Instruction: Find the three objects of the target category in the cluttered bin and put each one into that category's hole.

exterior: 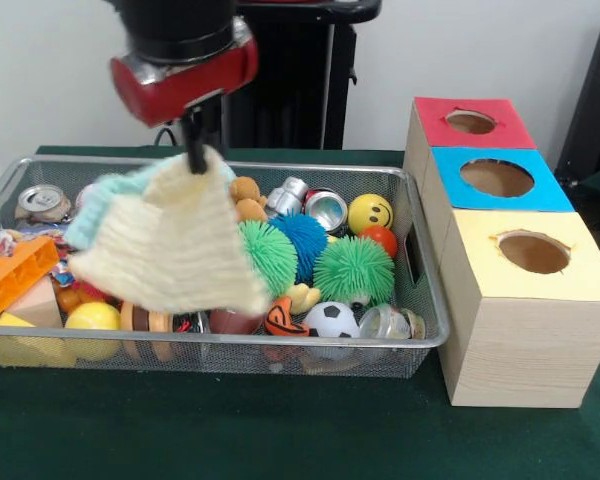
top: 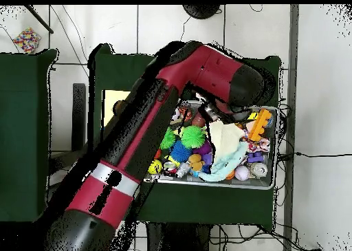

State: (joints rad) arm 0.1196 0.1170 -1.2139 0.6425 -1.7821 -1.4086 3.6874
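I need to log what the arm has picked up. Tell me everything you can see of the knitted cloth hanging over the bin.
The knitted cloth is a soft, ribbed fabric, cream on its broad front. It hangs in a rough triangle, pinched at its top by the end effector, and drapes in front of the toys in the wire bin. Its lower corner reaches down near the green spiky ball; whether it touches any toy cannot be told. From overhead it shows as a pale crumpled shape over the bin.
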